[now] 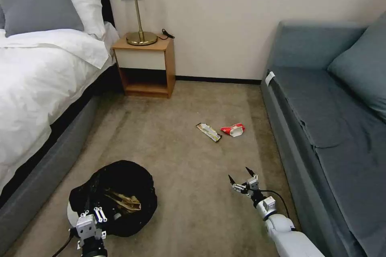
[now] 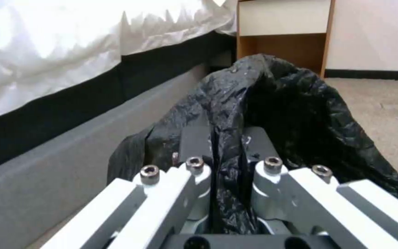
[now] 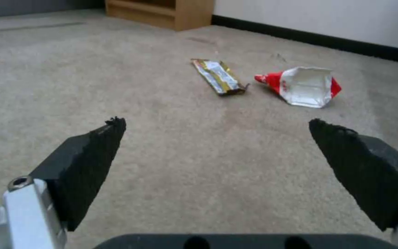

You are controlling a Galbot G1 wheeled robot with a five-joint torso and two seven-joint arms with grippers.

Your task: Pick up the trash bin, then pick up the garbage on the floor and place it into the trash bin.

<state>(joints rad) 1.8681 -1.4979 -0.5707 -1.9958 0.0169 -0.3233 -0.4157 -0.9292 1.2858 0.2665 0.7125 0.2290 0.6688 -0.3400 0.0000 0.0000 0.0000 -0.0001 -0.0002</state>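
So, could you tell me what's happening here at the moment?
The left gripper is shut on the rim of the trash bin, which has crumpled brown paper inside. The right gripper hangs open above the carpet, facing a flat wrapper and a red-and-white packet lying on the floor.

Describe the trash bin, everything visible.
The trash bin is a small round bin lined with a crinkled, glossy black plastic bag folded over its rim; a sliver of its white body shows at its lower left. It sits low between the bed and the open carpet. Crumpled brown paper lies inside. The left gripper is shut on the near rim, its fingers pinching bag and rim.
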